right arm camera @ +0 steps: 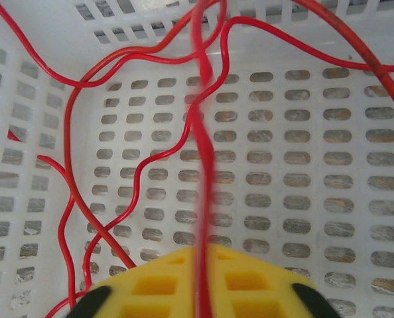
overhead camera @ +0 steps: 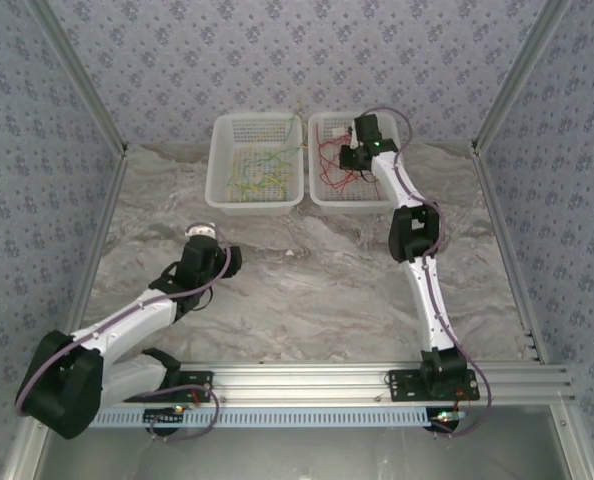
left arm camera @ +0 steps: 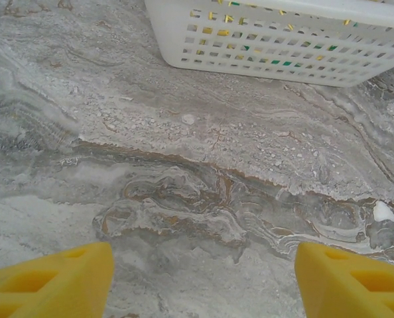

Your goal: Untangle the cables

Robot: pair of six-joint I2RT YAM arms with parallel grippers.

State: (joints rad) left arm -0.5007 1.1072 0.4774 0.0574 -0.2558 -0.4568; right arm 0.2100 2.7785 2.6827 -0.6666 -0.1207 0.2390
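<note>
Red cables (right arm camera: 84, 83) lie looped in the right basket (overhead camera: 347, 207) at the worktop's far edge, with yellow and green ones (overhead camera: 255, 175) in the left basket (overhead camera: 252, 208). They look light, limp and snag-prone, best pinched mid-strand. The right gripper (right arm camera: 200, 255) has its jaws nearly together around one red strand (right arm camera: 201, 165), and whether they grip it cannot be told. The left gripper (left arm camera: 203, 255) gapes empty.

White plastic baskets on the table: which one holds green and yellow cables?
The left-hand white perforated basket, which has no arm above it; green and yellow cables lie inside. The right-hand basket, under the right gripper, shows red cables.
</note>
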